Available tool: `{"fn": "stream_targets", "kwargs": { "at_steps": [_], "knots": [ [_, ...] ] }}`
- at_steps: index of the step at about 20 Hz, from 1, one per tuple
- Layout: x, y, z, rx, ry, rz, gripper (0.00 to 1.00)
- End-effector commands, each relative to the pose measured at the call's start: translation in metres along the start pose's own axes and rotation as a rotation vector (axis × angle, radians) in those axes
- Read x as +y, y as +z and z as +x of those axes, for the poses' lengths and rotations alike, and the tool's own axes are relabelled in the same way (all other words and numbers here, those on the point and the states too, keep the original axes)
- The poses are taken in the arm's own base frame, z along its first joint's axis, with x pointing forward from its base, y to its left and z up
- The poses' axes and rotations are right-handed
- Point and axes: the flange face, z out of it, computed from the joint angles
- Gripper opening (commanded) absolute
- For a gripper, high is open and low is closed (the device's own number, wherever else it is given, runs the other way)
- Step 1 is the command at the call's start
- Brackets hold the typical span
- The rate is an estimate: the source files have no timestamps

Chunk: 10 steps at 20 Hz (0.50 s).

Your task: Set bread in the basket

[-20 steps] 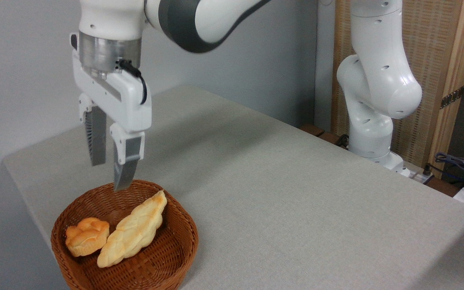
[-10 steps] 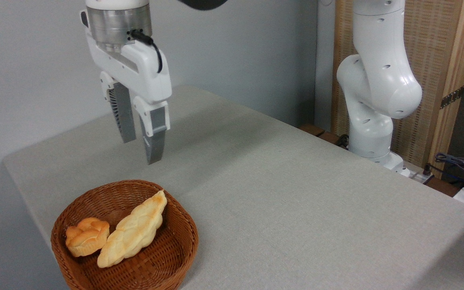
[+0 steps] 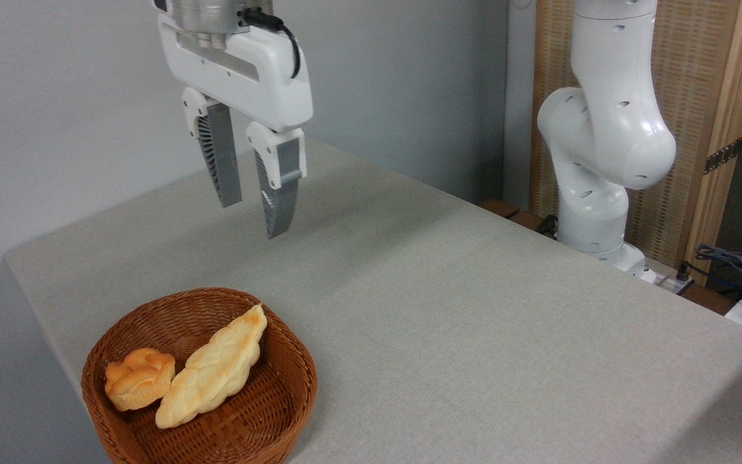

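Observation:
The bread, a small orange-golden knotted bun, lies at the left inside the round brown wicker basket near the table's front left corner. A long pale-yellow braided loaf lies beside it in the same basket. My gripper hangs open and empty well above the table, up and to the right of the basket, fingers pointing down.
The grey table stretches right and back from the basket. The arm's white base stands at the table's far right edge, with a wooden panel and cables behind it.
The gripper has risen and moved right, away from the basket's rim. It has stayed open with nothing in it. Both breads lie still in the basket.

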Motion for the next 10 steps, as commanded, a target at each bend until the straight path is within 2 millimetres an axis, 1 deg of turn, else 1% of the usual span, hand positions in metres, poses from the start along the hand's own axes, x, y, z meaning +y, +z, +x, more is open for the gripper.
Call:
{"fn": "stream_targets", "kwargs": {
  "at_steps": [1, 3, 5, 10],
  "knots": [
    [0.013, 0.006, -0.011, -0.025, 0.0, -0.011, 1.0],
    [0.017, 0.011, -0.009, -0.036, 0.004, -0.016, 1.0],
    [0.024, 0.011, -0.009, -0.036, 0.013, -0.017, 1.0],
    [0.017, 0.012, -0.016, -0.038, -0.004, -0.012, 1.0]
  ]
}}
